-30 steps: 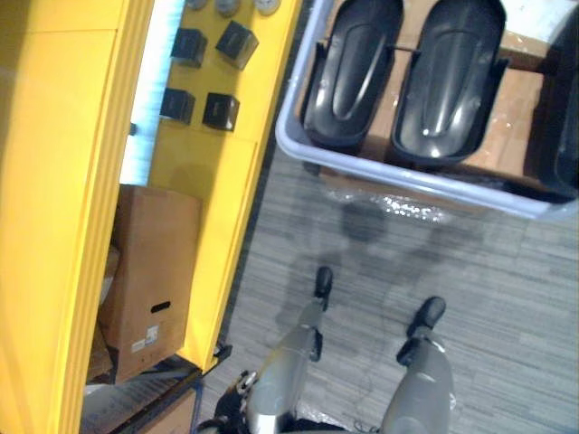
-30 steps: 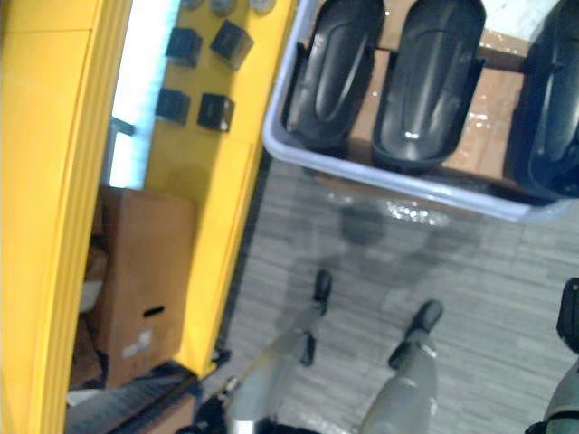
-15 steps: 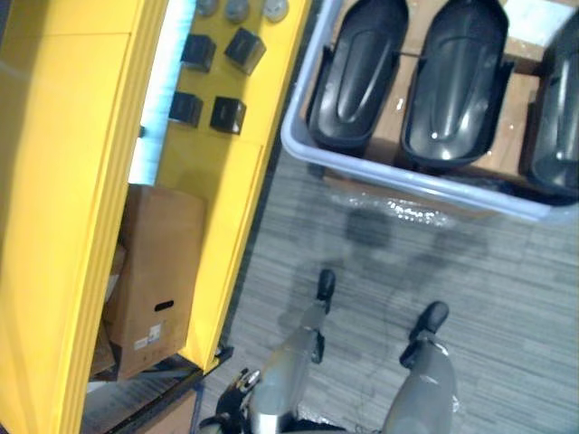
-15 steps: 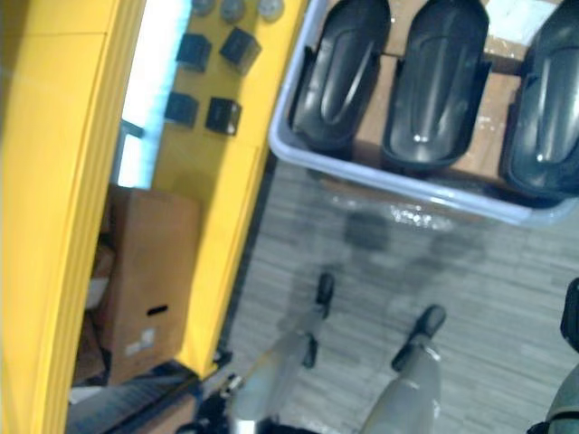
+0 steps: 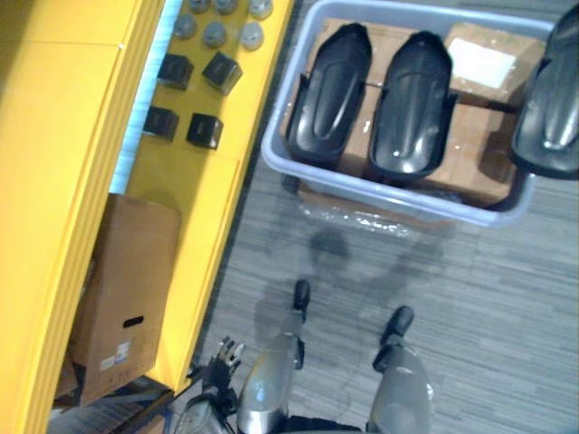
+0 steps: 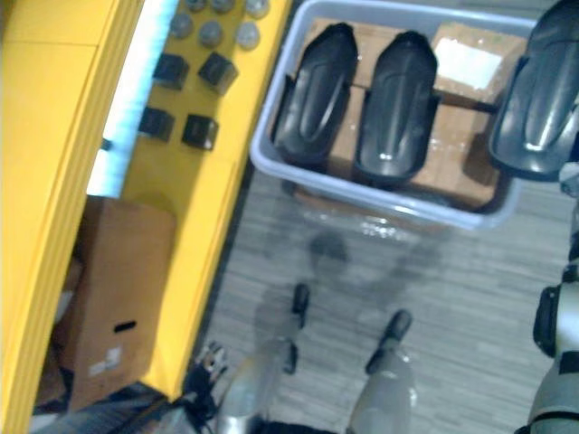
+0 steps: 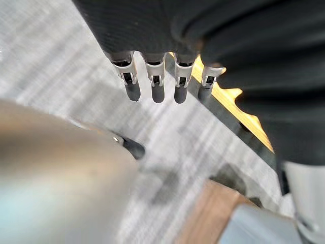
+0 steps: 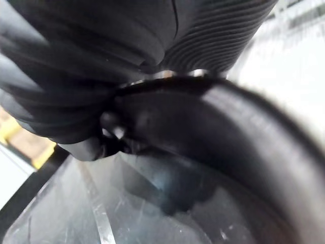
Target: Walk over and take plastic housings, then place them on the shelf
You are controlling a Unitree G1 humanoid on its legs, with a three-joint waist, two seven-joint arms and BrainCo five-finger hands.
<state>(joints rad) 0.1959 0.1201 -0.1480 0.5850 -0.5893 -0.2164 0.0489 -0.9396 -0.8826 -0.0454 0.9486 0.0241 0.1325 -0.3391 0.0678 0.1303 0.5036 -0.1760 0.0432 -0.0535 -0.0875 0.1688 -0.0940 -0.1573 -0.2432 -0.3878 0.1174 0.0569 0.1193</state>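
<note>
Two black plastic housings (image 5: 330, 95) (image 5: 409, 104) lie side by side in a pale grey bin (image 5: 389, 199) on the floor ahead of me. A third housing (image 6: 534, 95) hangs at the right, overlapping the bin's right rim. In the right wrist view this glossy black housing (image 8: 213, 152) sits tight against my right hand (image 8: 101, 61), whose fingers curl over its edge. My left hand (image 5: 220, 360) hangs low beside the yellow shelf, fingers (image 7: 152, 81) straight and holding nothing.
A yellow shelf unit (image 5: 190, 226) runs along the left, carrying small black boxes (image 5: 185, 99) and grey round caps (image 5: 214, 34). A cardboard box (image 5: 122, 298) stands on its lower level. Brown cardboard (image 5: 479, 63) lines the bin. Grey striped carpet lies between me and the bin.
The camera has moved, so the whole bin now shows. The third housing now overlaps the bin's right rim. My left hand shows more at the bottom.
</note>
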